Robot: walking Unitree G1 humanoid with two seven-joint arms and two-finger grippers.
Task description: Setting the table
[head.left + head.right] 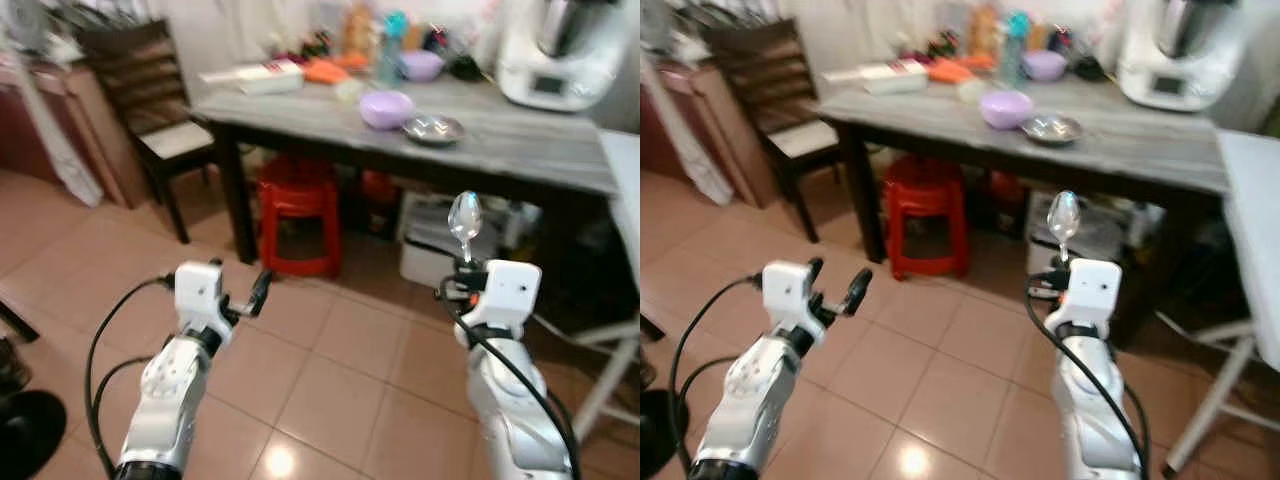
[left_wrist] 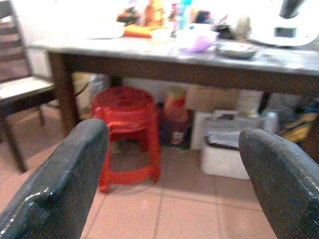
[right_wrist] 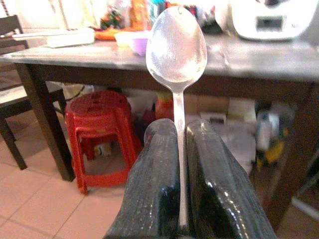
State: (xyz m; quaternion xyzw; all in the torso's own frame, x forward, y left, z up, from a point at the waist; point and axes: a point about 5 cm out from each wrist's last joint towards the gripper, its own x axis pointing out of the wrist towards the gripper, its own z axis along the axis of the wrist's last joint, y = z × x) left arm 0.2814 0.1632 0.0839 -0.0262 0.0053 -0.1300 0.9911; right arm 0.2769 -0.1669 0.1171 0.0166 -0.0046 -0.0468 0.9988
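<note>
The right claw (image 3: 180,199) is clamped on a spoon (image 1: 464,222) held upright, bowl up, short of the counter (image 1: 520,150). The left claw (image 1: 258,294) gapes wide, holding nothing. Tiled floor (image 1: 340,360) lies open before the counter's near edge, a red stool (image 1: 298,215) beneath it.

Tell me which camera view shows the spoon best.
The right wrist view: the spoon stands large and sharp, bowl up, its handle clamped between the right gripper fingers. Both eye views show it small and a bit blurred, upright above that gripper, short of the table.
</note>
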